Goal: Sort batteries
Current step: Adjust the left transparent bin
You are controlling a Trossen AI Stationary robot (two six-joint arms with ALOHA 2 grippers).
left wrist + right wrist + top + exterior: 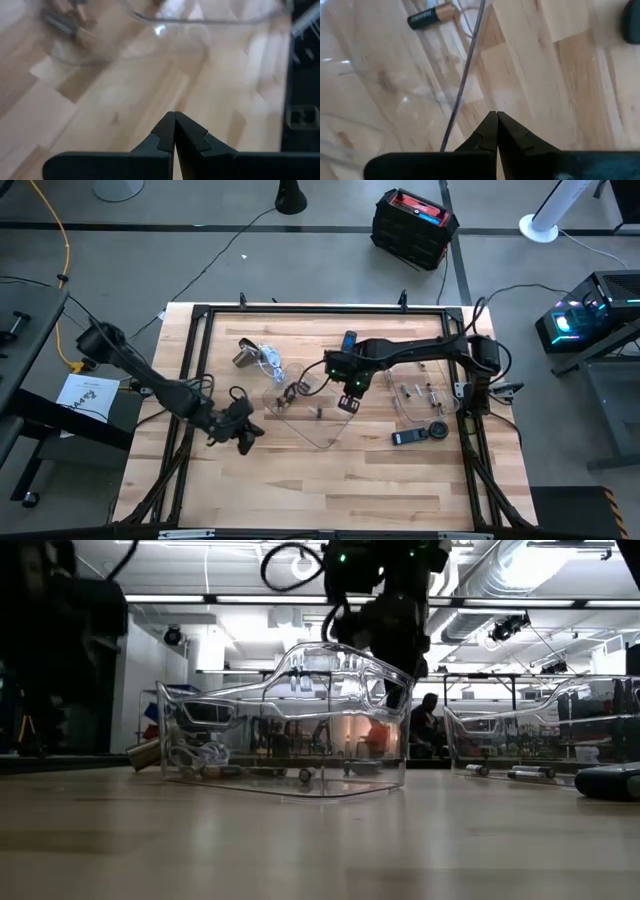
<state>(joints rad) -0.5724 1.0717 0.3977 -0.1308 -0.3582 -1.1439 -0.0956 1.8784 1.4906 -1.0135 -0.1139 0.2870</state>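
Two clear plastic trays lie on the wooden table, one in the middle and one to the right. Small batteries lie on the floor of each. One dark battery with a coppery end shows through the middle tray's wall. My right gripper points down over that tray's right edge, shut with nothing between its fingers. My left gripper is shut above bare wood, left of the middle tray.
A silver metal cylinder with a white cable lies at the far left of the middle tray. A black remote lies near the right tray. A black frame borders the table. Bare wood spreads along the near side.
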